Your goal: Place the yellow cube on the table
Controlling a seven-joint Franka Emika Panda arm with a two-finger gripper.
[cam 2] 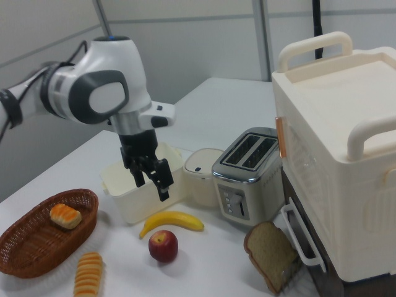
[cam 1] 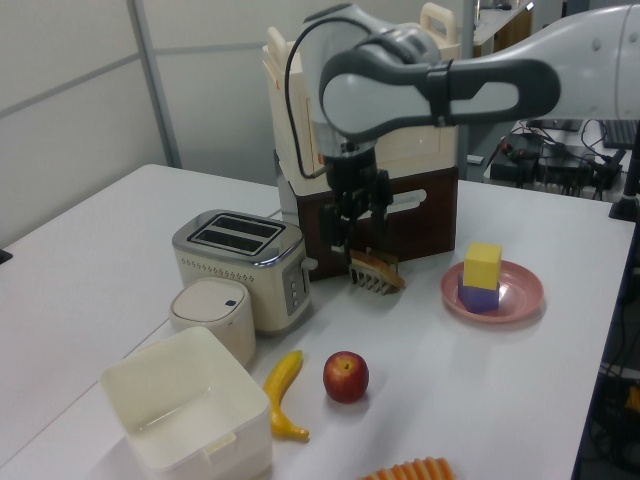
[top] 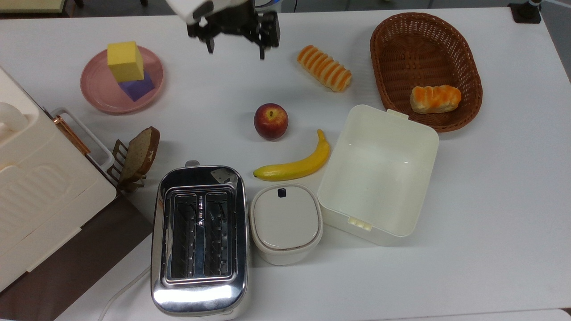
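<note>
Toaster [top: 199, 238], lidded white pot [top: 285, 223] and open white box [top: 378, 173] stood nearest in the top view, with banana [top: 294, 166] and apple [top: 271, 121] beyond. Yellow cube [top: 125, 60] rested atop purple cube [top: 137, 85] on pink plate [top: 100, 96], off the table [top: 490, 178]. Gripper [top: 235, 49] hung farthest, fingers spread, empty, well apart from the cubes.

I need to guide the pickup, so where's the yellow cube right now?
The yellow cube sits stacked on the purple cube on the pink plate, at the top view's upper left.
</note>
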